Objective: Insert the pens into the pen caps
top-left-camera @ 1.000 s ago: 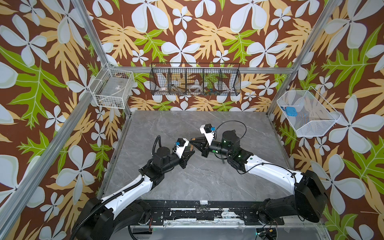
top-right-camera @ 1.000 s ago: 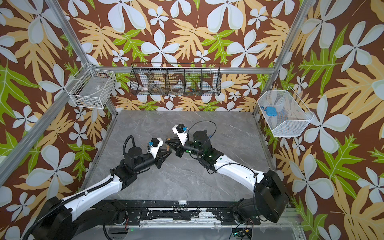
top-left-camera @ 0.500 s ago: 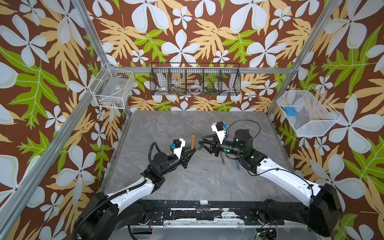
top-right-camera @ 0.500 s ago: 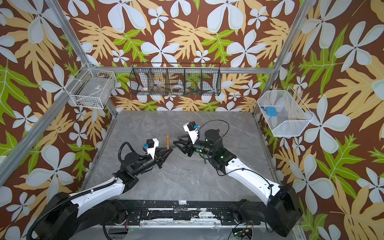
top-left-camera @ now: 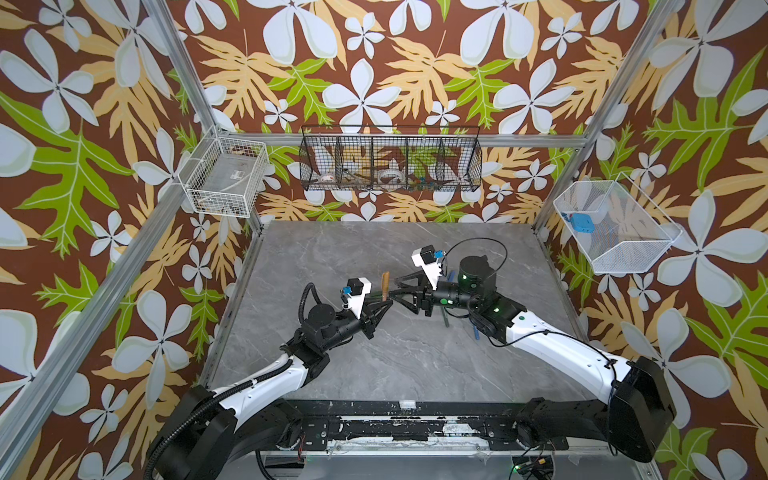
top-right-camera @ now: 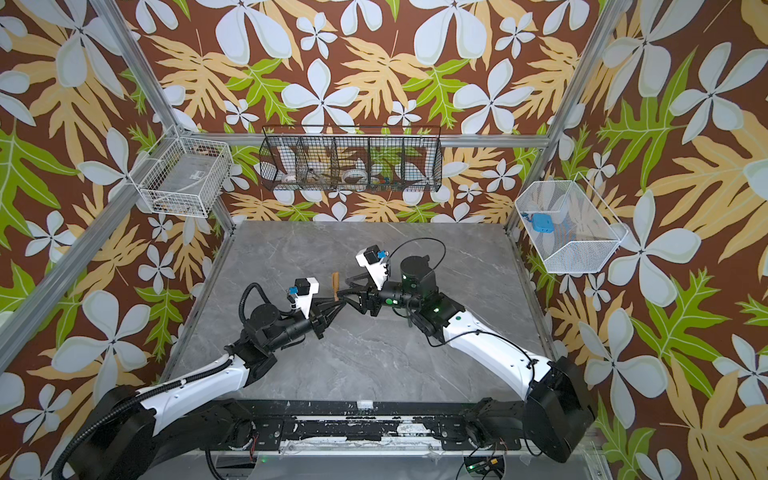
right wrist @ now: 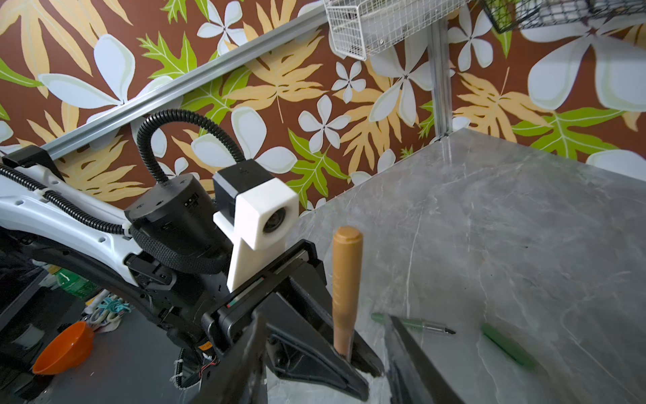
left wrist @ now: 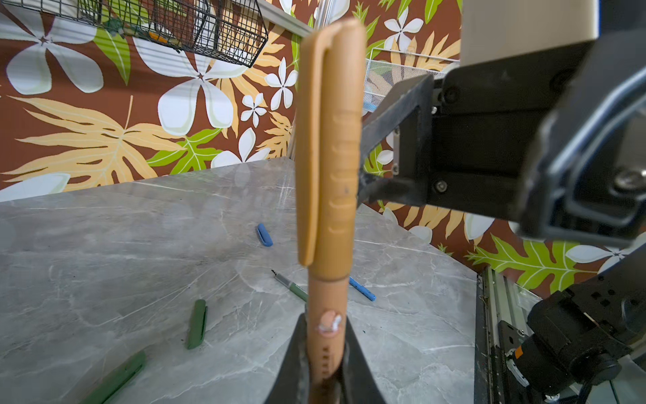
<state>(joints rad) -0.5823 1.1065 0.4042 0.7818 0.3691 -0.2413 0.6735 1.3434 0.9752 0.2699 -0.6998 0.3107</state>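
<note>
Desk middle: your left gripper pinches the orange pen low; right gripper spread. Light, stiff, probably slick barrel.

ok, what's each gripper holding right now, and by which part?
Left gripper is shut on the orange-brown pen, gripping its lower barrel, below the fitted orange-brown cap. Right gripper is open beside that cap, holding nothing.
</note>
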